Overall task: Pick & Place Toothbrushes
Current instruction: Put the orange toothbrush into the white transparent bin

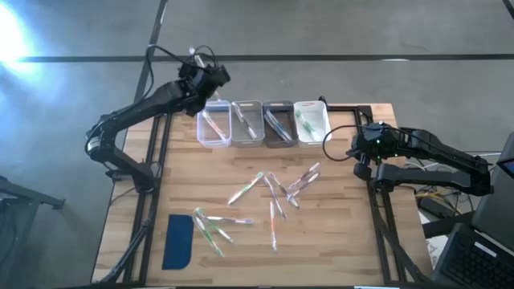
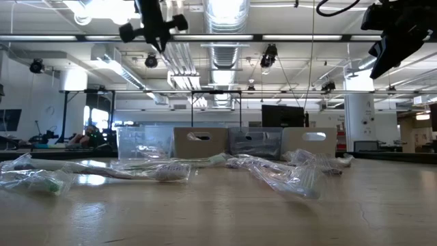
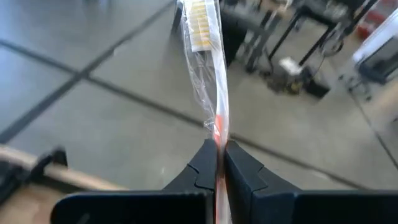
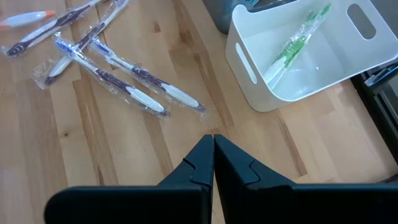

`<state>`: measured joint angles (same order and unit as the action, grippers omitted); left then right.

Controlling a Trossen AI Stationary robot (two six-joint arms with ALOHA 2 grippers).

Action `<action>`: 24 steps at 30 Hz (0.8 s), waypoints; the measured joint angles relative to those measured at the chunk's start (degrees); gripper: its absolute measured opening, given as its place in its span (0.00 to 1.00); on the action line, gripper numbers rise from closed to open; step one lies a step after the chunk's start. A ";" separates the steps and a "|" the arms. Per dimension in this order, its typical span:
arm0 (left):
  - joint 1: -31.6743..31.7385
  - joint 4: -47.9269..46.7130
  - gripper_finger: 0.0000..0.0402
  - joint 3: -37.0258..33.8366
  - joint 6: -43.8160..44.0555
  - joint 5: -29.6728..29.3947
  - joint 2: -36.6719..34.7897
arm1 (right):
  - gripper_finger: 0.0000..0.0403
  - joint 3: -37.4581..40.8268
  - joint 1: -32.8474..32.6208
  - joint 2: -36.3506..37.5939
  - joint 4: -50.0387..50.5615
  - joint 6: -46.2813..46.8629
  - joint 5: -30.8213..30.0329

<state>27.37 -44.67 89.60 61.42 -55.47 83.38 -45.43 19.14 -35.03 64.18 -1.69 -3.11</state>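
Note:
My left gripper [image 1: 201, 71] hangs high over the table's far left edge, just beyond the clear bin [image 1: 213, 126], shut on a wrapped toothbrush [image 3: 208, 68] with an orange-marked handle and yellowish bristles. Several more wrapped toothbrushes [image 1: 273, 193] lie loose on the wooden table's middle, and others [image 1: 213, 229] near the front left. The four bins in the far row each hold toothbrushes; a green one [image 4: 291, 51] lies in the white bin [image 1: 311, 120]. My right gripper [image 4: 213, 140] is shut and empty above the table's right side, near the white bin. My left gripper pinches the toothbrush's handle at its orange part [image 3: 219, 134] between its two fingers. The brush runs on straight past the fingertips, its bristle head [image 3: 199, 25] at the far end, over the floor beyond the table's far edge. It is lifted clear of everything.
A flat dark-blue pad [image 1: 178, 241] lies at the table's front left. The bins stand side by side: clear, translucent [image 1: 247, 122], dark grey [image 1: 278, 122] and white. Bare wood shows between the bins and the loose brushes. Cables and gear lie past the right edge.

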 joint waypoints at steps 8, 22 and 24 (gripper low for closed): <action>4.38 0.11 0.03 -10.75 10.59 10.89 0.87 | 0.02 0.00 -0.02 0.02 0.00 0.00 0.00; 7.82 10.81 0.03 -28.38 21.18 26.08 0.87 | 0.02 0.00 -0.02 0.01 0.00 0.00 0.00; 7.83 11.85 0.03 -29.47 22.16 26.38 1.21 | 0.02 0.00 0.00 0.01 0.01 0.01 0.00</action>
<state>35.20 -32.82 60.13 83.58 -29.09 84.59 -45.43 19.14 -35.01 64.19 -1.68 -3.11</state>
